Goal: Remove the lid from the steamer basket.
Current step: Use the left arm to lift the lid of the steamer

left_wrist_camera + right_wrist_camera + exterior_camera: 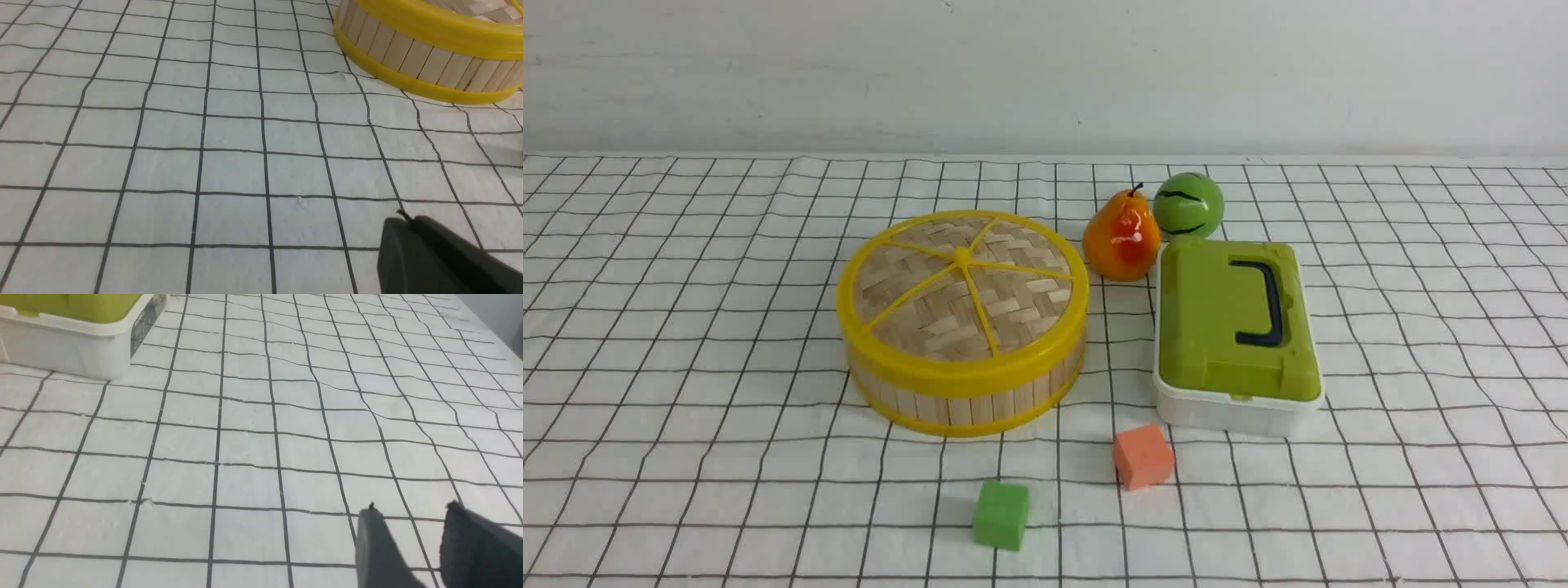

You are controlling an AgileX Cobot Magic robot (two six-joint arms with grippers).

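Note:
The lid [964, 282], a woven bamboo disc with a yellow rim and spokes, sits closed on the steamer basket [964, 396] at the centre of the table. The basket's slatted wall [412, 53] shows far from my left gripper [405, 219], whose fingers are pressed together over bare cloth, holding nothing. My right gripper [410, 510] has its fingers apart with nothing between them, over bare cloth away from the white box. Neither gripper shows in the front view.
A white box with a green lid [1235, 327] stands right of the basket and shows in the right wrist view [73, 330]. A pear [1121, 237] and a green ball [1187, 205] lie behind. An orange cube [1143, 456] and a green cube [1001, 514] lie in front.

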